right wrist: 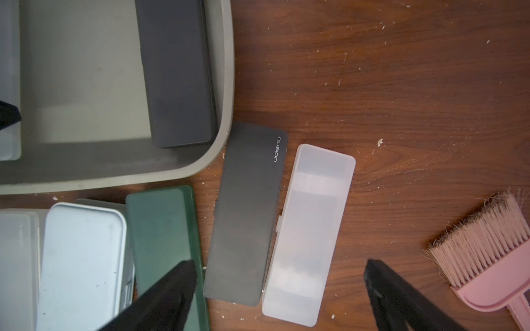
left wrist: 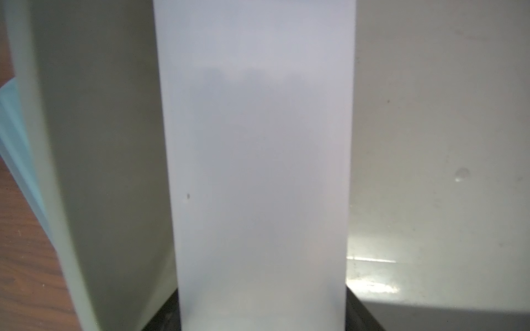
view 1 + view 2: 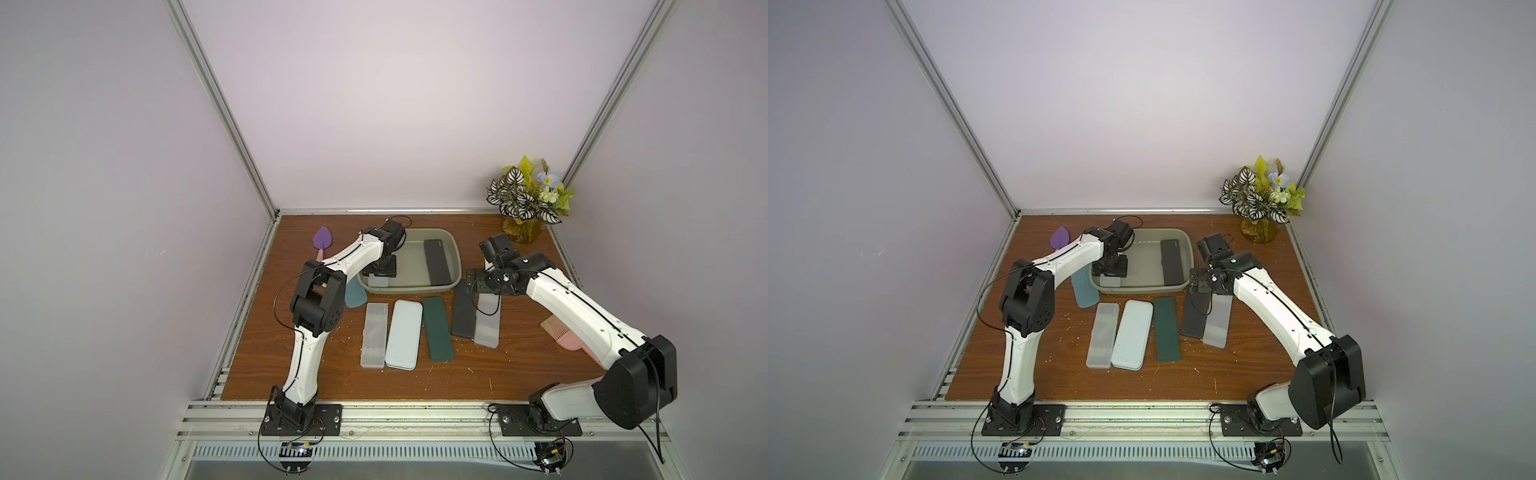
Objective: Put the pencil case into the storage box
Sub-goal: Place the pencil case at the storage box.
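The left pincer stands inside the storage box, at its 8 o'clock corner. It pinches the frosted pencil case by its long edges, and the case runs straight out between the jaws, beside the box wall. The right pincer hangs spread wide at the box's 4 o'clock, above a dark grey case lying on the surface.

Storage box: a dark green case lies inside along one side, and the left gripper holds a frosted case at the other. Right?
No: inside the storage box lies a dark grey case, not green; the right wrist view shows the dark green case on the table outside. The rest holds.
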Controlling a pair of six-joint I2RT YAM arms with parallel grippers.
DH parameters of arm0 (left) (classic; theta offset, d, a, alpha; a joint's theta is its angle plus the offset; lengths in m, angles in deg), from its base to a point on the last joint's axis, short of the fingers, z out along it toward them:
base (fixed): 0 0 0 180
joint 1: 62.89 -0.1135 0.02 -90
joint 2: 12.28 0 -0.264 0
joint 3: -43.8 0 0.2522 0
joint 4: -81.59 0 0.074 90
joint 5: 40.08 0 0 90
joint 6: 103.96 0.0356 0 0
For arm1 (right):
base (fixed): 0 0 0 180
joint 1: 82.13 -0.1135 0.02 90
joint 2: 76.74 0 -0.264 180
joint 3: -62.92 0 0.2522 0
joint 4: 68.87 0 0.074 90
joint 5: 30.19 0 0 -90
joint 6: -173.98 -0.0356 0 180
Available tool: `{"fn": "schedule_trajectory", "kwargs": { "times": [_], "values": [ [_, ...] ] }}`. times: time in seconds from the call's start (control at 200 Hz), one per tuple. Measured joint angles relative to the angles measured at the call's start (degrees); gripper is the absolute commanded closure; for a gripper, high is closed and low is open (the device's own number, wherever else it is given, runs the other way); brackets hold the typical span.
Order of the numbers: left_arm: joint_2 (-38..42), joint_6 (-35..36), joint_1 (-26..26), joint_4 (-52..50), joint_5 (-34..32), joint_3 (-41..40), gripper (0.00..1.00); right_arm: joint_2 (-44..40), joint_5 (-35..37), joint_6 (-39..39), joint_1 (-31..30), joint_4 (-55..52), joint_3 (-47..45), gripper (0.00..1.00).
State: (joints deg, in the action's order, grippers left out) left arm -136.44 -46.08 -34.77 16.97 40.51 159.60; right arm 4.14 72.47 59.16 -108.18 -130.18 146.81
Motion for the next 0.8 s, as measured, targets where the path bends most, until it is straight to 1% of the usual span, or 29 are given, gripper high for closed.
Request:
{"fn": "schedule_trajectory", "kwargs": {
  "times": [0.255, 0.39, 0.555, 0.691, 0.796],
  "values": [
    [0.0, -0.7, 0.0, 0.1, -1.0, 0.0, 0.11, -1.1, -0.4, 0.2, 0.7, -0.3, -0.1, 0.01],
    [1.8, -0.6, 0.0, 0.0, -1.4, 0.0, 0.08, -3.0, -1.2, -0.1, 2.2, 0.0, -1.1, 0.01],
    [9.3, -0.4, 0.3, 0.0, -1.3, 0.2, 0.07, -5.8, -2.5, -1.2, 5.4, 1.4, -7.7, 0.01],
    [17.1, -0.2, 0.9, 0.2, -0.9, 0.4, 0.07, -5.6, -3.0, -1.9, 7.2, 2.1, -12.8, 0.01],
    [23.0, -0.2, 1.2, 0.6, -0.7, -0.5, 0.06, -5.0, -3.7, -2.2, 7.8, 3.1, -14.6, 0.01]
  ]
}}
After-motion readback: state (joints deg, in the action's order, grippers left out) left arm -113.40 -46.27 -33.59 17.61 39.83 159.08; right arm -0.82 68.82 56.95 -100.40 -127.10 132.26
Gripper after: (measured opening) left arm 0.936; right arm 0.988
